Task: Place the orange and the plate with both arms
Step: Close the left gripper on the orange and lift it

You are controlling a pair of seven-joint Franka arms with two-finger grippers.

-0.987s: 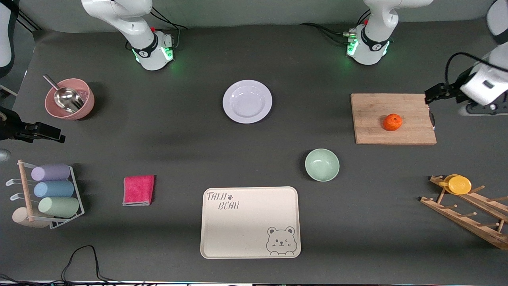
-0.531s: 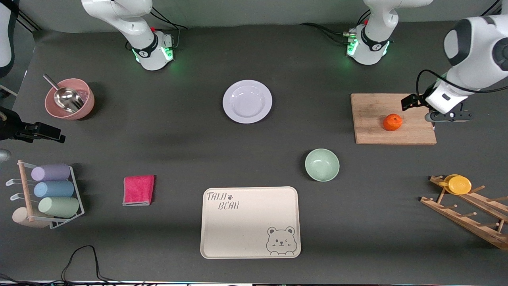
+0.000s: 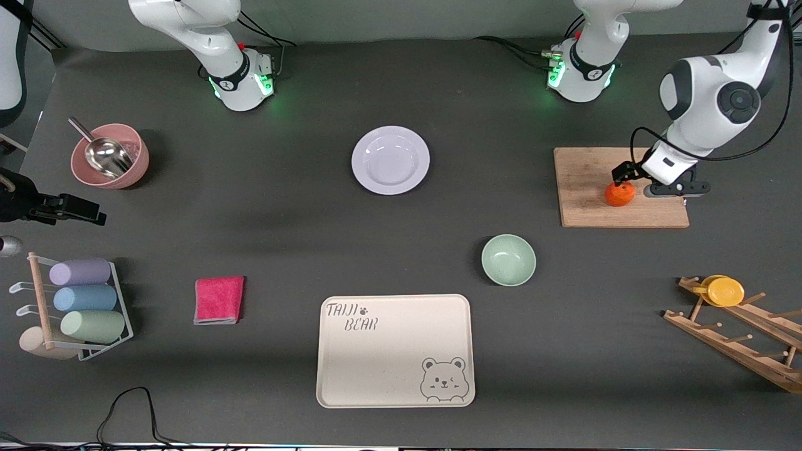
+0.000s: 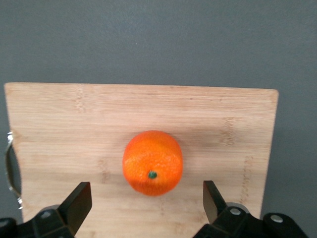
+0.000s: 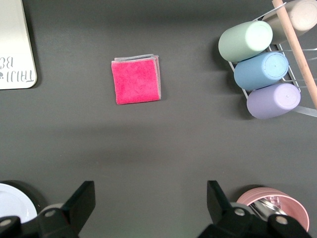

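Black fingers of the left gripper are spread wide above the wooden cutting board, and nothing is held between them; the orange is seen between the two fingertips in the left wrist view, resting on the board untouched. Round as it is, no long axis can be given for the fruit, but its small green stem scar is turned upward toward the wrist camera. In the front view the orange is partly covered by the left gripper. The right gripper is likewise opened wide and empty, waiting high over the table near the pink cloth; its arm is cut off at the frame edge. The plate is set mid-table, between the two bases, flat and upright.
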